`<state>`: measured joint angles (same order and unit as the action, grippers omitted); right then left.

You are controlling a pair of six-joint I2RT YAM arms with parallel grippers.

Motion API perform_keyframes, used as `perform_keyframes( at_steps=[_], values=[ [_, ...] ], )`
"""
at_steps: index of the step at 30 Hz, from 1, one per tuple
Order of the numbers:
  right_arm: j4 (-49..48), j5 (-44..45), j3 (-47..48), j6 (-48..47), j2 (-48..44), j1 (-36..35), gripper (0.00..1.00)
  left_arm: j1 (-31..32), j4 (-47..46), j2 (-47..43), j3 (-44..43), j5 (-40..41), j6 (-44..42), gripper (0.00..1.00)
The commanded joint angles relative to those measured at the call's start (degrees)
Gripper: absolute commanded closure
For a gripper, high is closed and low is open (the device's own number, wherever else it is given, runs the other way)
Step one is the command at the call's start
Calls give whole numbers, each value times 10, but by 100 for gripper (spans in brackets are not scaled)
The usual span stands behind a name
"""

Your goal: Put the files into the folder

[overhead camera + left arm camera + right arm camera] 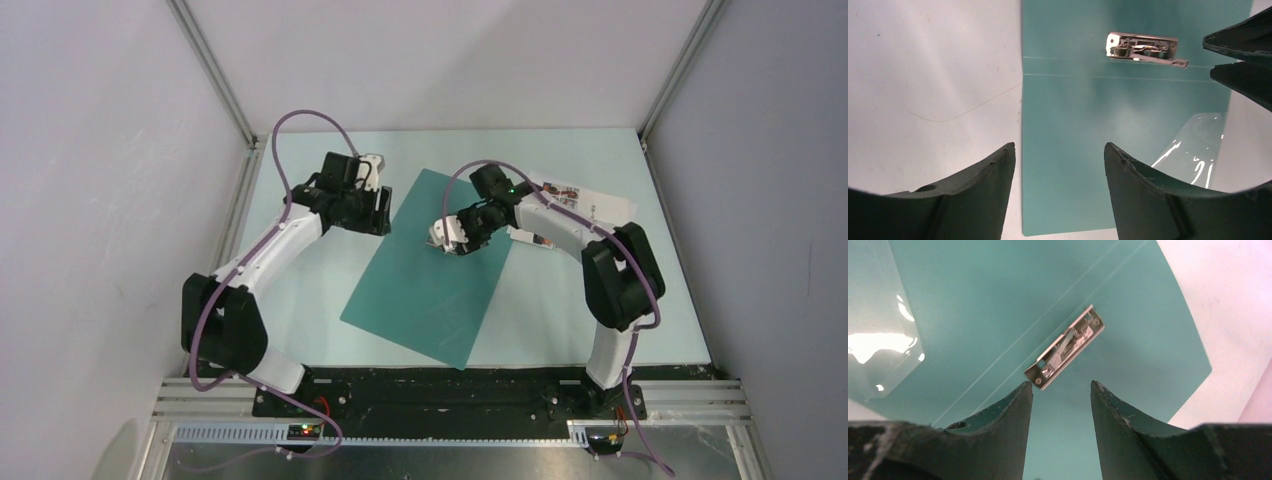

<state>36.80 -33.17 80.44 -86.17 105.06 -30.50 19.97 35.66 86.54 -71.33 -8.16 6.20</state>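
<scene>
The teal folder (430, 275) lies flat and open at mid table, its metal clip (1143, 47) showing on the inner spine. The clip also shows in the right wrist view (1065, 347). My left gripper (385, 215) is open and empty, straddling the folder's left edge (1023, 150). My right gripper (447, 240) is open and empty, low over the folder just short of the clip; its fingers (1243, 60) show in the left wrist view. The files (585, 205) lie at the back right, partly hidden by the right arm; I see only colourful photos on them.
A clear glossy flap (1198, 145) lies on the folder's near side, also in the right wrist view (878, 340). Grey walls and metal posts (215, 70) enclose the pale table (300, 290). The arm bases sit at the near edge.
</scene>
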Motion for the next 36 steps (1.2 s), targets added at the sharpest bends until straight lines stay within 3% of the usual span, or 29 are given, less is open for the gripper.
perform_keyframes(
  at_steps=[1,6,14,23,36],
  values=[
    [-33,24,-5,-126,22,-14,50,-10,2,-37,-4,26,-27,30],
    [-25,41,-5,-169,37,-25,53,-16,2,-49,-7,36,-29,30],
    [-75,64,-6,-157,56,-41,62,-18,1,-58,7,42,-32,30],
    [-62,67,-6,-176,63,-52,69,-25,1,-50,4,43,-30,30],
    [-90,81,-6,-147,70,-57,95,-41,2,-50,8,38,-26,30]
  ],
)
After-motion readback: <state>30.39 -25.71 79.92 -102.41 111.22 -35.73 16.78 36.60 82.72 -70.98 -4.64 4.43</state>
